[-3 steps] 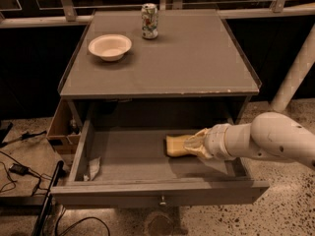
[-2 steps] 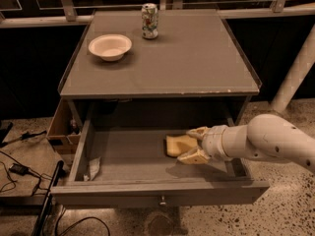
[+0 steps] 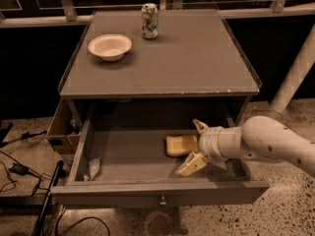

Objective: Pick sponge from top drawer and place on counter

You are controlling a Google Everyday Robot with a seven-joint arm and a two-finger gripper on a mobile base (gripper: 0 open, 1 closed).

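While the sponge [image 3: 180, 145] lies flat on the grey floor of the open top drawer [image 3: 128, 156], right of the middle and about halfway between back wall and front panel, the end effector [image 3: 191, 147] sits just beside its right end. The sponge's long axis runs side to side, roughly parallel with the drawer front. The end effector comes in from the right on a thick white arm [image 3: 275, 142], and its two cream fingers are spread wide: one points toward the back of the drawer past the sponge's far right corner, the other angles toward the front panel, apart from the sponge's near edge. So the sponge lies to the left of the wrist, its right end within the open gap, and the fingers bracket its short side. I cannot tell whether either finger touches it. By my judgement nothing is pinched yet, and closing would grip it across the narrow width. Above, the desk [image 3: 197, 63] carries a white bowl [image 3: 110, 46] at back left and a can [image 3: 149, 20] at the back edge.
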